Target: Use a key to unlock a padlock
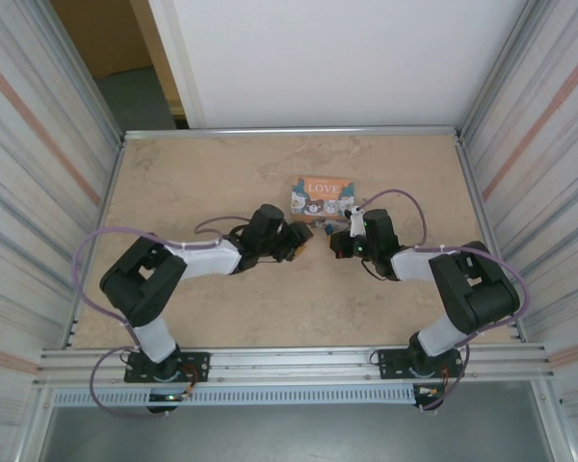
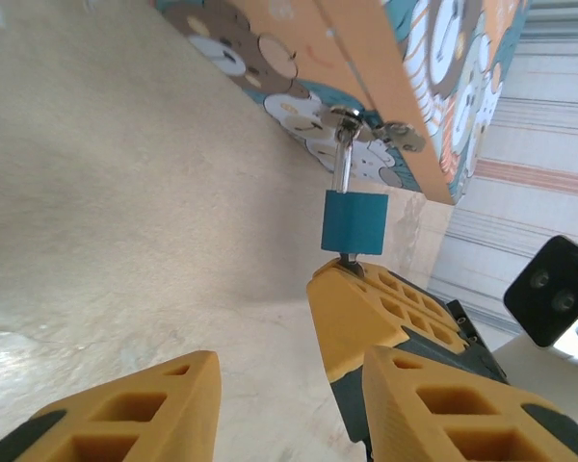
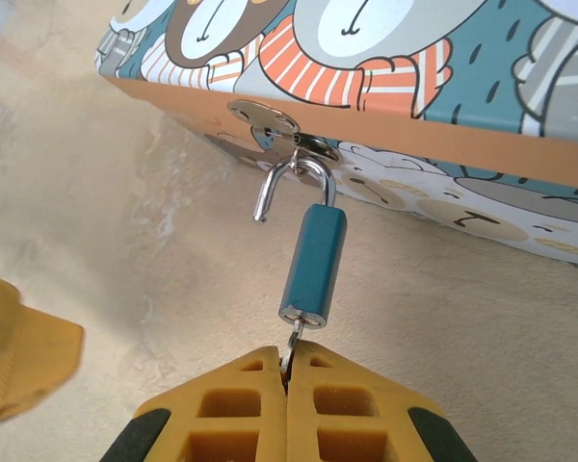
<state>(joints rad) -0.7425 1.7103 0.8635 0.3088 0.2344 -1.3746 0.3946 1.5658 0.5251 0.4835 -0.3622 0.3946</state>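
Two grippers: the left gripper [image 1: 297, 240] and the right gripper [image 1: 340, 241] are facing each other near the middle of the table [image 1: 173, 183], the left one sitting at 9 o'clock of the right one.
Box: the orange cartoon-cat box [image 1: 323, 195] is lying flat at 12 o'clock of both grippers, just beyond their tips.
Padlock: the small blue-teal padlock [image 3: 313, 258] is hanging off the box's near side, stretching from the hasp toward 6 o'clock with a slight tilt in the right wrist view.
Shackle: the silvery shackle [image 3: 303, 175] is hooking through the metal hasp [image 3: 265, 117]; one leg is sitting in the body, while the other is standing free at 10 o'clock of it, out of its hole.
Key: the key [image 3: 294, 337] is sticking out of the padlock's bottom end, at 6 o'clock of the body.
Right gripper: its yellow fingers [image 3: 231, 404] are pressing together, pinching the key's outer end.
Left gripper: its fingers [image 2: 125, 414] are standing spread, gripping nothing; the padlock is hanging at 12 o'clock of them in the left wrist view, apart from them.
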